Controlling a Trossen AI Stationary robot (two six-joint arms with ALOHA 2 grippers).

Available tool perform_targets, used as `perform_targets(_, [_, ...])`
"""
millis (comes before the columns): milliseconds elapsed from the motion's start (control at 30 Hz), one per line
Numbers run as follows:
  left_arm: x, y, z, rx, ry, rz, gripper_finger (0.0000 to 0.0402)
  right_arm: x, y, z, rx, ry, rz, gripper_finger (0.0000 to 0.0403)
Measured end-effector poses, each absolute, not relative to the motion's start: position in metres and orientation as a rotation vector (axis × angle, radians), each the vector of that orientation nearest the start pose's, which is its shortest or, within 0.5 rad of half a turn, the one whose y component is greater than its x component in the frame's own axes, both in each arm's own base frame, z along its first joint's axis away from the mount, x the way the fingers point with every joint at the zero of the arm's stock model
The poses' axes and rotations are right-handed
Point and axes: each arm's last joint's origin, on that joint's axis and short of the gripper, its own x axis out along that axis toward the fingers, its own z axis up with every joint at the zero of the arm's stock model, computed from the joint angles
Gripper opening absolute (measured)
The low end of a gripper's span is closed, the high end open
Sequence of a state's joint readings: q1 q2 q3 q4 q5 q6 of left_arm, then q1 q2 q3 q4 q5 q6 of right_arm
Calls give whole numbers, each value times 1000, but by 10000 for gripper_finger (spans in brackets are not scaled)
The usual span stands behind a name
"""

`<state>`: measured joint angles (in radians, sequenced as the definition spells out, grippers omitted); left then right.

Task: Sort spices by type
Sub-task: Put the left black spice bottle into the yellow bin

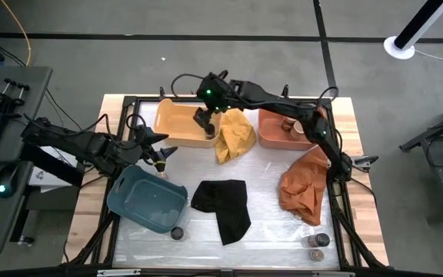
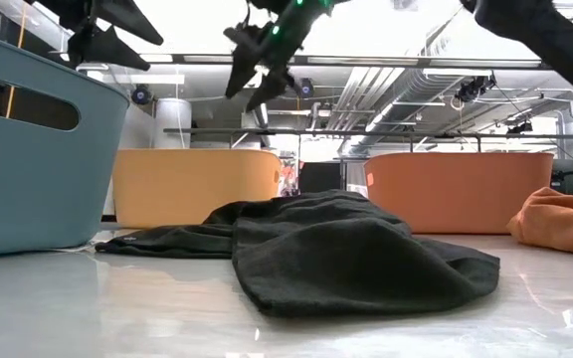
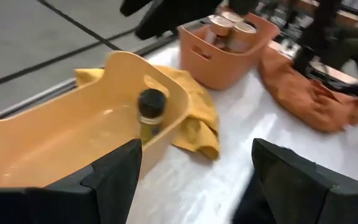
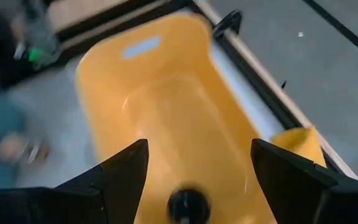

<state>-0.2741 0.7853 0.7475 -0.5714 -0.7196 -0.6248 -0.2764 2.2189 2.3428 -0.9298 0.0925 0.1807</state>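
Note:
A black-lidded spice jar is upright inside the yellow tray, at the end nearest the yellow cloth; its base is hidden. My right gripper hangs open above it. The jar's lid shows between the fingers, clear of both. My left gripper is open and empty above the table, between the blue tray and the yellow tray. The coral tray holds wood-lidded jars. More jars stand near the table's front: one by the blue tray, two at the right.
A yellow cloth lies between the yellow and coral trays, a black cloth lies mid-table, and a rust-orange cloth lies at the right. A small tan thing sits under my left gripper. Both grippers are high above the trays in the low view.

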Motion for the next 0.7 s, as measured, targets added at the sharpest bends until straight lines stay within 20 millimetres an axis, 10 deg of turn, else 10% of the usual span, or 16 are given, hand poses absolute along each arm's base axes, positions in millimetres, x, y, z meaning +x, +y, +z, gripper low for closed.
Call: perform_targets(700, [230,-67,307,267,814,-231,289,391,39,363,80,1235,-369,279])
